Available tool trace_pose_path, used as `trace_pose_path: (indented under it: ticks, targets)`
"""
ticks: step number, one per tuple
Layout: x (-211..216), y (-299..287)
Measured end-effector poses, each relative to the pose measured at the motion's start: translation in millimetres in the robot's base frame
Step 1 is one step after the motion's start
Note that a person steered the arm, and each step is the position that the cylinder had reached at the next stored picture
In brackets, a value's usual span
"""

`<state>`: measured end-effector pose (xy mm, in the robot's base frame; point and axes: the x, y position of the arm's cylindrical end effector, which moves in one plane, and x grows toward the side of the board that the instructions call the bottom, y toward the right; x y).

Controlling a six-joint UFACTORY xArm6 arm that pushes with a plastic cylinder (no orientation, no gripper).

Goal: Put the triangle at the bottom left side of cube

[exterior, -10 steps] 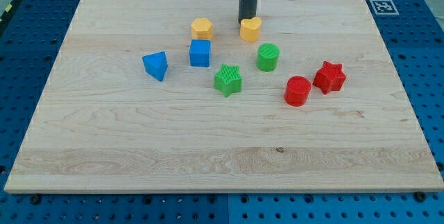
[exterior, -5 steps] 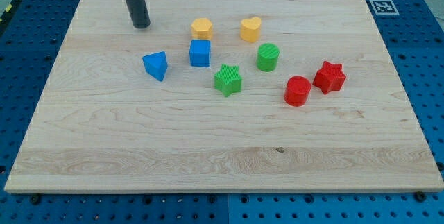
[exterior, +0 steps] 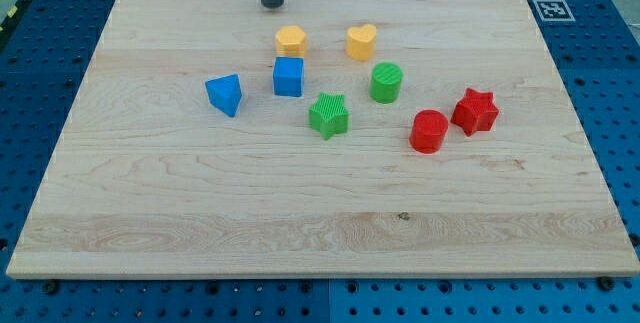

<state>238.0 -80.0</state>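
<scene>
1. We've got a pale wooden board (exterior: 150, 213) sitting on a blue pegboard bench (exterior: 20, 113).
2. Our landmark is the blue cube (exterior: 288, 76). The blue triangle (exterior: 225, 94) sits just left of it, slightly lower, not touching.
3. My tip (exterior: 271, 4) is above the cube near the board's top edge, well apart from every block. No jaws here, just a rod.
4. The yellow hexagon (exterior: 290, 40) is right above the cube, with the green star (exterior: 328, 115) lower right.
5. There's a tag marker (exterior: 550, 9) far upper right of the cube.
</scene>
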Motion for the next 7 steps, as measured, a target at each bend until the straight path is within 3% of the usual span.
trace_pose_path:
  ticks: [1,2,3,4,6,7]
  targets:
    - [29.4,-39.6]
    - [94.6,-62.6]
    - [178.6,-65.7]
    - [234.0,-53.9]
    - [243.3,24.4]
    - [243.3,23.9]
